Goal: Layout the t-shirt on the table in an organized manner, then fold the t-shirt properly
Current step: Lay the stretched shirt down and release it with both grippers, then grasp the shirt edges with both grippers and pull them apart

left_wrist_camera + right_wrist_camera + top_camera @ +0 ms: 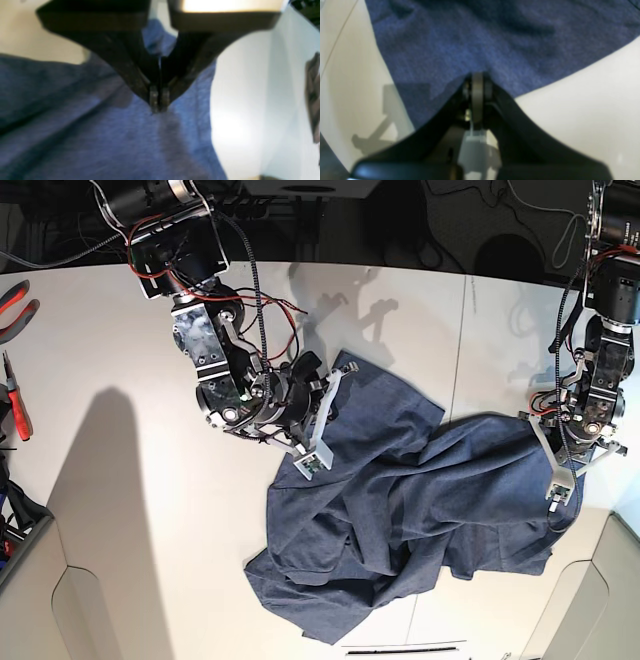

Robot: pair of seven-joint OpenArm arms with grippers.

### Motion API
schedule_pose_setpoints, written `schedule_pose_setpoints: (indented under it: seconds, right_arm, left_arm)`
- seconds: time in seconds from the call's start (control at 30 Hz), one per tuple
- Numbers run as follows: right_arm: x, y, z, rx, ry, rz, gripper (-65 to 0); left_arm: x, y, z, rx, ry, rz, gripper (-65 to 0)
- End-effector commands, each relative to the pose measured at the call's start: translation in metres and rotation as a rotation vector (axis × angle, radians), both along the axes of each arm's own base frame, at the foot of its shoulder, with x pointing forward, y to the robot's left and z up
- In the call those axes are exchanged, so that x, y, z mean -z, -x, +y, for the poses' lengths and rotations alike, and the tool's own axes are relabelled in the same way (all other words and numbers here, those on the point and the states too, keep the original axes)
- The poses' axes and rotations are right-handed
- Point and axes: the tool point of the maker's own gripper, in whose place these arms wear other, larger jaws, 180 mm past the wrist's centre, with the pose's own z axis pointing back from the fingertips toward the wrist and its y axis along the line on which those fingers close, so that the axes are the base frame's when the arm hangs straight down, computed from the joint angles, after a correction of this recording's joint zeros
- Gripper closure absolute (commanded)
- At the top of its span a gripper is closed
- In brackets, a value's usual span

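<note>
The navy-blue t-shirt (400, 510) lies crumpled and bunched on the white table (120, 510), no lettering showing. My right gripper (328, 385) is at the shirt's far left corner. In the right wrist view its fingertips (477, 77) are pressed together on the shirt's edge (495, 37). My left gripper (540, 430) is at the shirt's right side. The left wrist view shows its fingertips (158, 103) shut with blue fabric (100, 137) pinched between them, a fold rising behind the fingers.
Red-handled pliers (15, 305) and another red-handled tool (20, 410) lie at the table's left edge. Cables and dark equipment (330, 220) crowd the far edge. A thin seam (460, 350) crosses the tabletop. A dark object (313, 97) stands beyond the table's edge.
</note>
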Motion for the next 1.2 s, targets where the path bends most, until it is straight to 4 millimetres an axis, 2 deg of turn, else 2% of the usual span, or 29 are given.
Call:
schedule_pose_setpoints:
  seconds: [0.0,0.13,0.27,0.47,0.63,0.8,1.0,1.17]
  right_arm:
    - [0.003,-0.002,-0.013,-0.008,0.063,0.004,0.0]
    - [0.018,0.003,-0.055,-0.011,0.19,0.042,0.0]
    - [0.034,0.018,-0.104,0.003,0.295,0.097,0.0]
    - [0.053,0.054,-0.159,0.008,0.399,0.164,0.0]
    - [0.053,0.085,-0.183,-0.004,0.449,0.214,0.0]
    - [0.039,0.107,-0.201,-0.032,0.506,0.209,0.0]
    - [0.018,0.122,-0.229,-0.027,0.567,0.185,0.0]
    - [0.012,0.134,-0.242,0.015,0.569,0.215,0.0]
  left_arm:
    - [-0.019,-0.015,0.005,0.008,-0.017,-0.062,0.0]
    - [-0.02,-0.02,-0.001,0.022,-0.005,-0.089,0.0]
    - [-0.027,-0.021,0.009,-0.02,-0.035,-0.118,0.0]
    - [-0.029,-0.022,0.011,-0.028,-0.025,-0.135,0.0]
    - [-0.022,-0.017,0.008,-0.04,0.011,-0.096,0.0]
    - [-0.011,-0.008,0.002,-0.04,0.056,-0.034,0.0]
    - [0.002,0.009,-0.021,0.021,0.131,0.012,0.0]
    - [0.004,0.02,-0.033,0.052,0.14,0.02,0.0]
